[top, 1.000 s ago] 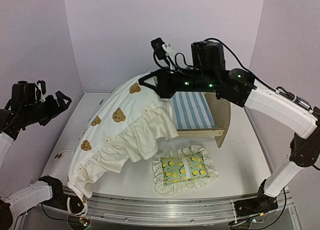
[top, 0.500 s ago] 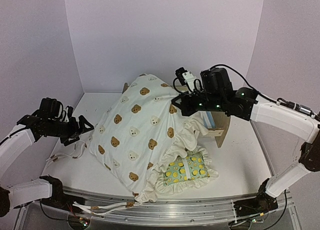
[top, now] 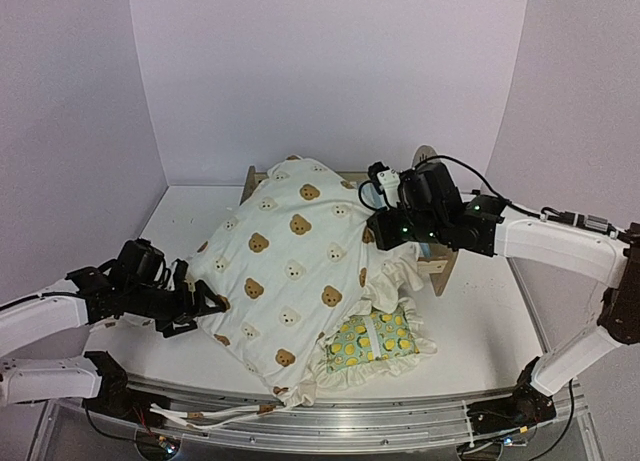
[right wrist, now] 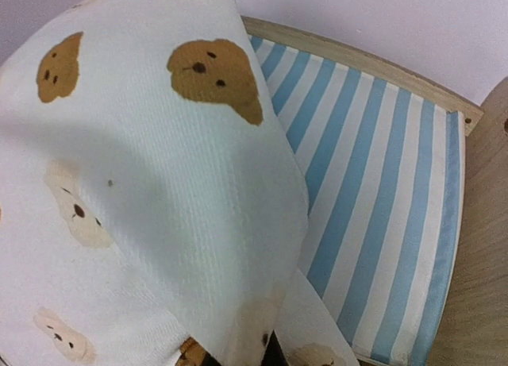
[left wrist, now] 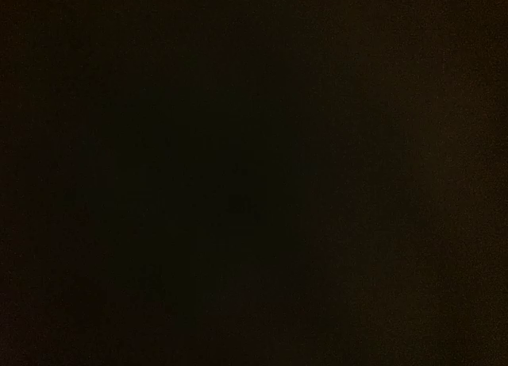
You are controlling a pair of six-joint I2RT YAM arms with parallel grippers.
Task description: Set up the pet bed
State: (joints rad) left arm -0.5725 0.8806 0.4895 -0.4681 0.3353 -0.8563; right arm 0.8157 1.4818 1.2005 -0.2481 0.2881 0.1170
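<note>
Bed (top: pixel 441 253) sits right under the right gripper (top: pixel 379 230), mostly hidden by the cushion (top: pixel 300 266). Only its wooden headboard, on that gripper's right, parts of the far and near rails and a bit of the blue striped base show from above. The right gripper is clamped tight on the cushion's right edge, with its fingertips buried in the cloth. The bear-print fabric hangs from it and drapes away to its left like a low tent. In the right wrist view the cloth fills the left half, and the bed's blue-and-white striped base (right wrist: pixel 381 183) lies bare on the right, edged by the light wood rail (right wrist: pixel 357 60).

The left gripper (top: pixel 198 306) is low over the table (top: pixel 490 311) with its jaws spread wide, right at the cushion's left edge. Whether it touches the cloth cannot be told (its own camera gives only black).

Nearer than the right gripper lies the pillow (top: pixel 376 338), its top tucked under the cushion's ruffle. The cushion's ties (top: pixel 220 413) trail over the table's near edge.
</note>
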